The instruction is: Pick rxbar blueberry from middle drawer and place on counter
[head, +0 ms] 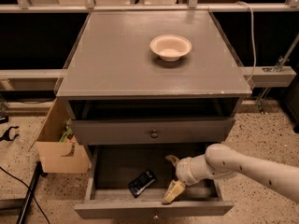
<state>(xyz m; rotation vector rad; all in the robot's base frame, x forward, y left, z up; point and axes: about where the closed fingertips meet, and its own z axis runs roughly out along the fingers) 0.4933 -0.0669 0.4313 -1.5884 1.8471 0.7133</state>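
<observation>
Grey-painted cabinet, with the middle drawer pulled open at the bottom, and the rxbar blueberry is seen lying flat on its floor, toward the front and a touch left of centre. Its long axis is tilted, running roughly from 8 o'clock to 2 o'clock. The gripper is parked inside the drawer just beside it, reached in from 3 o'clock on the only arm there is. Its fingers are spread, one tip toward the drawer's back and the yellowish one near the front rim, and nothing is held. So the bar is found at about 9 o'clock from the gripper, close but not touched. A short slide that way is probably needed, maybe with the wrist turned so the bar gets pinched across its narrow side. The counter is shared with a cream bowl, sat at about 1 o'clock from its centre.
</observation>
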